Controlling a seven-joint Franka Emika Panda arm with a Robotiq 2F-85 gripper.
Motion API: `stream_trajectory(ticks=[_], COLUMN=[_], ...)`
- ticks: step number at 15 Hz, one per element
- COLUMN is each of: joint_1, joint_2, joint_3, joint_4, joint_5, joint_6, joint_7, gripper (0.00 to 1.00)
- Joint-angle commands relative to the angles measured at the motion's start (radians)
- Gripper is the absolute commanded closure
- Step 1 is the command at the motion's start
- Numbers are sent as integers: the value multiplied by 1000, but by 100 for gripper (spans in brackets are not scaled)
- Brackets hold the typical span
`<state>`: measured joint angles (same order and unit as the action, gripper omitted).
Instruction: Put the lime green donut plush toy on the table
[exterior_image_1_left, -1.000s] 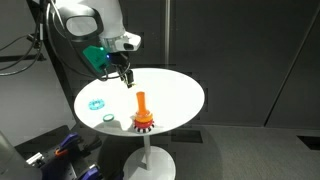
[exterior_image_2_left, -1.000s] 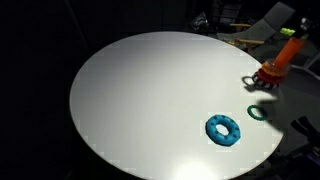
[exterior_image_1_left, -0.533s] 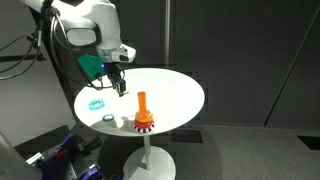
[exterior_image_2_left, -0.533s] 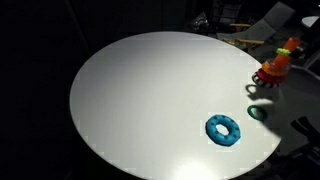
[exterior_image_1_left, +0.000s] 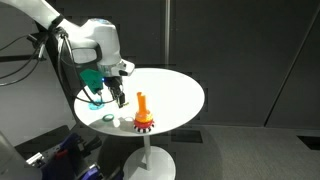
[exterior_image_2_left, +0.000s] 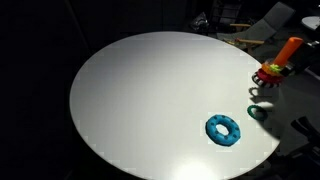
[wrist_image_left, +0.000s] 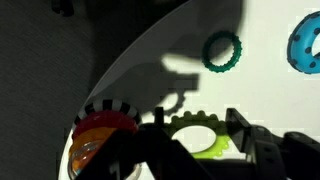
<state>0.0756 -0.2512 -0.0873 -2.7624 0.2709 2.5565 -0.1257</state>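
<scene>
My tool (exterior_image_1_left: 118, 98) is pinched on the lime green donut plush toy (wrist_image_left: 208, 148), holding it low above the worktop (exterior_image_1_left: 175, 90) beside the orange peg (exterior_image_1_left: 142, 110), where I judge bare surface suits setting it down.

White round table (exterior_image_1_left: 172, 88) bears blue ring (exterior_image_2_left: 214, 131), teal ring (wrist_image_left: 209, 52), orange peg toy (exterior_image_1_left: 142, 113).

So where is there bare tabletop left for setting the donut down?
Most of the table is bare: the whole stretch away from the toys. Crowded is the edge strip where the blue ring, small green ring and orange stacker sit, with the hand, holding the lime green donut, over it.
</scene>
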Motion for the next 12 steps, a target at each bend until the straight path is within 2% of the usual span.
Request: stream_trajectory(ticks=[1, 12], joint_1=[1, -32], joint_2=[66, 239], joint_3=[15, 28], joint_4=[-9, 2], joint_5=[25, 6], joint_6=[100, 213], joint_7=[-4, 8], gripper=[62, 62])
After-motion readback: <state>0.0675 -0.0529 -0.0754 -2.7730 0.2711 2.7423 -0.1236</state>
